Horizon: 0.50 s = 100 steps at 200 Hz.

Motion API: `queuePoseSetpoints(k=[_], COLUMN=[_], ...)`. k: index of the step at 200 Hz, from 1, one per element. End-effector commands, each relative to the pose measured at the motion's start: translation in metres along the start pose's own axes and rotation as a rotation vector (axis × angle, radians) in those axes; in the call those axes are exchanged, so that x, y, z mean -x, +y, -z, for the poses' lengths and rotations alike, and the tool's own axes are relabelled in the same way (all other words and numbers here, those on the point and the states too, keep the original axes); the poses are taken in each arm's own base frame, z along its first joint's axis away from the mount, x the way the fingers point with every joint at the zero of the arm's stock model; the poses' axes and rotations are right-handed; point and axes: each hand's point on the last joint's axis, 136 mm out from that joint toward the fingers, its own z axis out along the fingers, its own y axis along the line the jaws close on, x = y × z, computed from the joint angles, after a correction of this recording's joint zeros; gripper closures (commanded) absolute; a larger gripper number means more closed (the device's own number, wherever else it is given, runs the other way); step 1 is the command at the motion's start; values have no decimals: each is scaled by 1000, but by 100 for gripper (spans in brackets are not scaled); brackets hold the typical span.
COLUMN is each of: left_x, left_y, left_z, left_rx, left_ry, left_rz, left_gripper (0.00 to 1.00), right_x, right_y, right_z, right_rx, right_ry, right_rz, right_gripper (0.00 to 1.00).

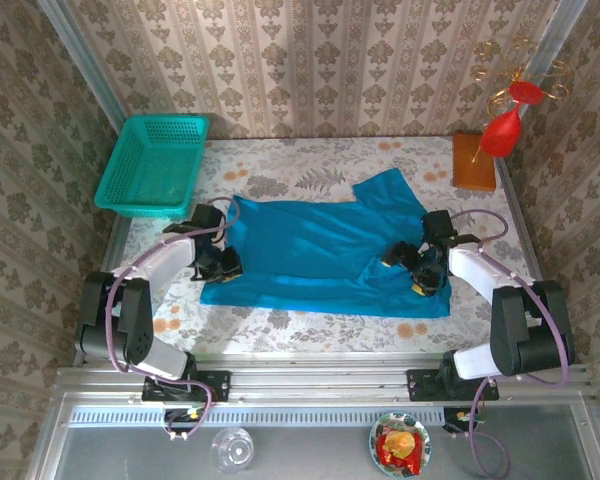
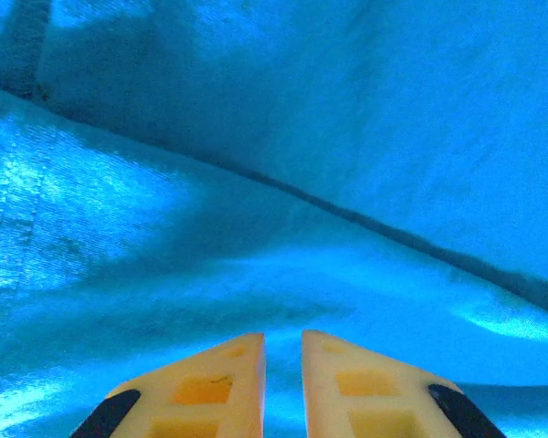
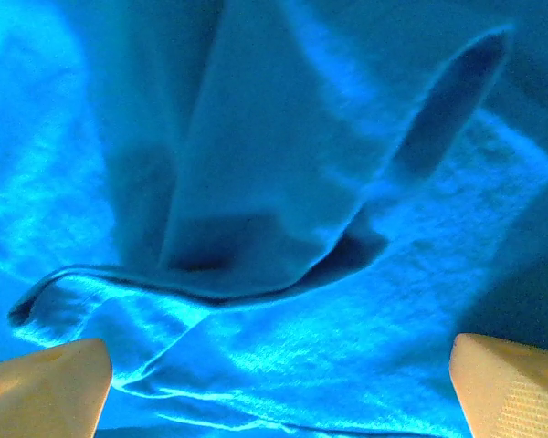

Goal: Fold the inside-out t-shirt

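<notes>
Inside-out t-shirt (image 1: 310,250) lies spread mid-table (image 1: 310,160), far-right sleeve flared. The teal basket (image 1: 152,165) and wooden block (image 1: 474,162) sit at the far corners, apart from it. Left gripper (image 1: 218,263) on the left hem has its jaws nearly together, can't tell if cloth is pinched; right gripper (image 1: 420,263) is spread wide over rumpled folds, holding nothing.

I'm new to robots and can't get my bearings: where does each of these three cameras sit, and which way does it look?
Top external: fixed above and behind the arms, looking down over the table; the left arm, the right arm and the blue t-shirt show.
Left wrist: on the left arm's wrist, close over the cloth; its jaws, nearly together, at the bottom.
Right wrist: on the right arm's wrist, over rumpled cloth; its jaws wide apart in the bottom corners.
Shared: all three see the t-shirt.
</notes>
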Motion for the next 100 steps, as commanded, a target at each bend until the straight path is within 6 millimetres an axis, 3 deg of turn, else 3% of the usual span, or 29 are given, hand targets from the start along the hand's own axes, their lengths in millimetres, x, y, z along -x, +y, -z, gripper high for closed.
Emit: queuePoseSetpoints(k=[1,36,60,83,100], left_x=[6,6,7,9,11], left_y=[-10,-11,-11,-13,-12], left_z=[5,6,10,19,22], left_rx=[-19,-17,-14,-16,-12], left_ry=[-10,-12,-18,-41,-58], left_rz=[-36,-38,-41,-50,-50], left_gripper=[81,80,80,80,79], right_x=[17,38,56,72,78], right_y=[31,59,90,122,125], right_z=[-2,-3,0,18,31], right_rx=[149,240,360,488,486], right_ry=[-18,-33,-26,-34,-55], right_rz=[22,32,48,82,110], right_gripper=[3,4,5,6,6])
